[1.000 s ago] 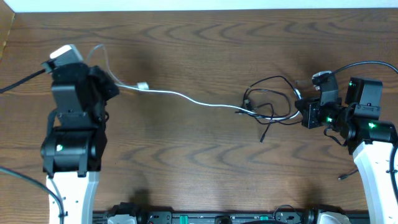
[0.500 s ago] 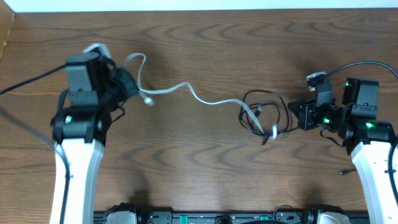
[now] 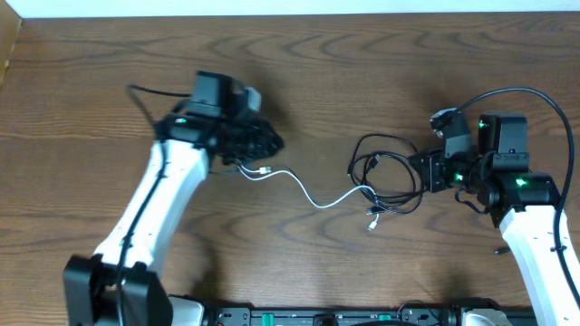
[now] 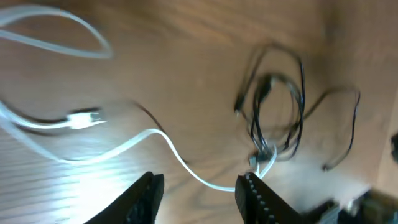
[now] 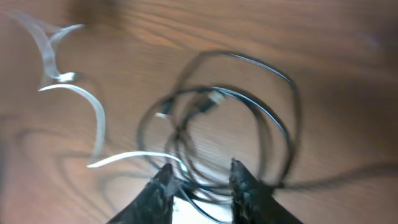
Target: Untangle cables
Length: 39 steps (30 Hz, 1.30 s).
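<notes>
The cables lie mid-table: a white cable (image 3: 313, 197) curves from under my left gripper (image 3: 265, 145) over to a tangle of thin black cables (image 3: 390, 172). In the left wrist view the white cable (image 4: 177, 155) runs just beyond my open left gripper (image 4: 200, 185), touching neither finger; its white plug (image 4: 84, 118) lies to the left and the black tangle (image 4: 277, 118) further off. My right gripper (image 3: 420, 172) is at the tangle's right edge. In the right wrist view the right gripper (image 5: 202, 175) stands open, with blurred black strands (image 5: 205, 146) running between its fingers.
A thick black arm cord (image 3: 535, 95) loops over the right arm, and another (image 3: 145, 98) trails behind the left arm. A small dark bit (image 3: 498, 250) lies near the right arm. The table's far edge (image 3: 290, 13) meets a white wall.
My left arm has swung from the far left to the middle. The white cable, spread wider before, now lies slack and curved. Both grippers have opened, and the right one has shifted slightly left.
</notes>
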### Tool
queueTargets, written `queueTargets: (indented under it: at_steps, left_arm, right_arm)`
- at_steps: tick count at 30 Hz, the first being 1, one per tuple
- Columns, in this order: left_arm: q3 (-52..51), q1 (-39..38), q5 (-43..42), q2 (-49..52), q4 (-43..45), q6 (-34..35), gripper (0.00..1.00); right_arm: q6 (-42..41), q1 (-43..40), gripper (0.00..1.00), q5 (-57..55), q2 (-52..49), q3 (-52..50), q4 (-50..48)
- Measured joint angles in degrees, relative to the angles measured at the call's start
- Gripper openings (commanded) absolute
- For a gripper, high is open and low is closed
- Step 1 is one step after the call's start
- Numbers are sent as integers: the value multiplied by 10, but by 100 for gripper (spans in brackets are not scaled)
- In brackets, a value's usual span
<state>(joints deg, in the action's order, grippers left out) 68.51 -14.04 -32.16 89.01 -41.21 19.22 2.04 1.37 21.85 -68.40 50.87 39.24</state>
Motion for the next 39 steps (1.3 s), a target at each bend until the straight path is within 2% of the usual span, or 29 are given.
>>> queueTargets:
  at_steps: [5,12,21,28,39]
  left_arm:
    - [0,-70,-7,38,2,-2,44]
    - [0,-148,-8,114,25,0,44]
    - [0,-218,-8,172,125,47,44]
    - [0,-243,-8,175,190,76,44]
    - [0,-243,25,175,196,111,44]
  right_arm:
    - [-33,0,36,-76,0,0,15]
    - [-48,0,38,-109,0,0,21]
    - [-51,0,38,-115,0,0,25]
    - [-51,0,38,-115,0,0,30]
    - [-51,0,38,-116,0,0,30]
